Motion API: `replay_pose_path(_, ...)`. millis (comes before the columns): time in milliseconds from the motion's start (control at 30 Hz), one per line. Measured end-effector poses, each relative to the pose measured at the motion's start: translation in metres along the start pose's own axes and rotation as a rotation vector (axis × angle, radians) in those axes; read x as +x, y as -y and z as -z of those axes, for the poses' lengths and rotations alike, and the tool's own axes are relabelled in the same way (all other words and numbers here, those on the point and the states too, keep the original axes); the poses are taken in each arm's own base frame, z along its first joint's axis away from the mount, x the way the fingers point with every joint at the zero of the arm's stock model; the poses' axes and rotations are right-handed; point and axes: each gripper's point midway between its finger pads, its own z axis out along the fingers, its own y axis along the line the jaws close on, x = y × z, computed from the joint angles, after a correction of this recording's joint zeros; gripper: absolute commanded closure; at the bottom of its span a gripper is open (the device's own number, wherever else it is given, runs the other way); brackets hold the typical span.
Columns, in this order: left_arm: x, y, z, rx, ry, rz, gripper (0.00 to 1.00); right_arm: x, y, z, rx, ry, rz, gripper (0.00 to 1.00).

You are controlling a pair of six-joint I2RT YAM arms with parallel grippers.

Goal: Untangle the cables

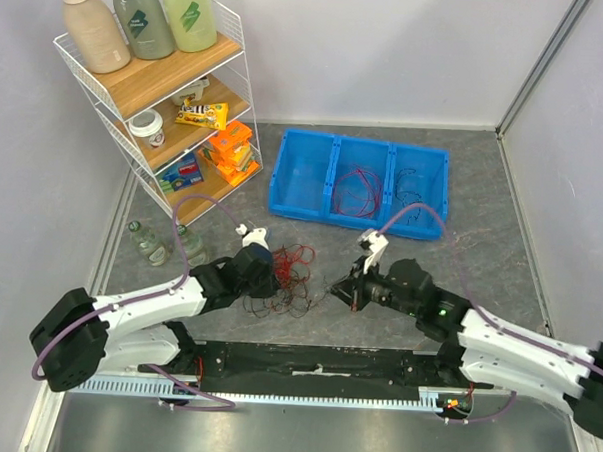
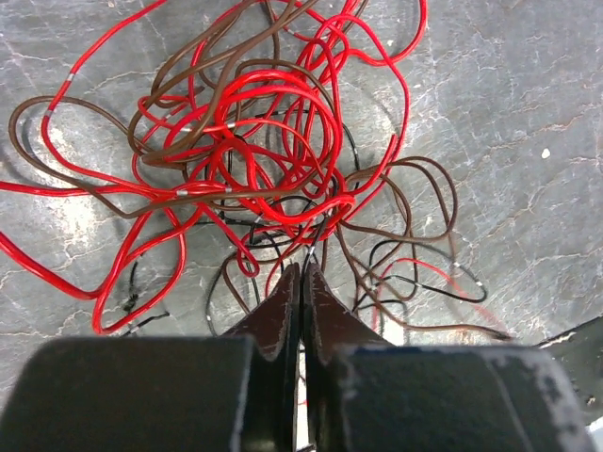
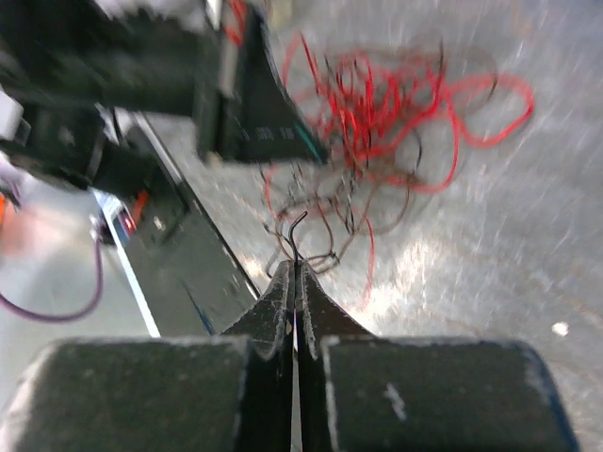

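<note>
The cables (image 1: 291, 276) lie as a loose clump of red, brown and black wires on the grey table between my two grippers. In the left wrist view the clump (image 2: 254, 141) spreads just ahead of my left gripper (image 2: 302, 268), whose jaws are shut with a thin black wire pinched at the tips. My left gripper (image 1: 269, 282) sits at the clump's left edge. My right gripper (image 1: 332, 287) is at its right edge. In the right wrist view my right gripper (image 3: 296, 266) is shut on a black wire, its bent end sticking out above the tips, with the clump (image 3: 377, 122) beyond.
A blue three-part bin (image 1: 331, 177) stands behind the clump, with red wires (image 1: 355, 193) in the middle part and black wires (image 1: 415, 203) in the right. A wire shelf rack (image 1: 158, 80) stands at the back left, two small bottles (image 1: 146, 244) beside it. The black base rail (image 1: 315, 365) runs along the near edge.
</note>
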Motion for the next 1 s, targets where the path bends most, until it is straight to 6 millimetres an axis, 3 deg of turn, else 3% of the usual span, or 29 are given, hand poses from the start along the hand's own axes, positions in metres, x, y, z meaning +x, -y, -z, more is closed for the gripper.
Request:
replay_pose_path(167,-0.009,0.006,0.009,0.046,0.049,0.011,0.98,-0.081,-0.022,0.045,0.048,0.232,0.041,1.0)
replay_pose_path(300,-0.034,0.024,0.036,0.155,0.16,0.038,0.98,-0.107,-0.01,0.077,0.16,0.354,0.028,1.0)
replay_pose_path(433,-0.06,0.041,0.074,0.262,0.269,0.023,0.98,-0.1,0.03,0.092,0.373,0.375,-0.03,1.0)
replay_pose_path(533,-0.091,0.059,0.118,0.345,0.377,-0.019,0.98,-0.088,0.061,0.103,0.543,0.367,-0.072,1.0)
replay_pose_path(733,-0.148,0.087,0.205,0.444,0.576,-0.092,0.98,-0.084,0.084,0.125,0.682,0.402,-0.089,1.0)
replay_pose_path(900,-0.158,0.094,0.237,0.504,0.635,-0.121,0.98,-0.089,0.086,0.131,0.705,0.42,-0.064,1.0)
replay_pose_path(1000,-0.152,0.101,0.238,0.545,0.604,-0.142,0.98,-0.08,0.089,0.116,0.712,0.352,-0.044,0.88)
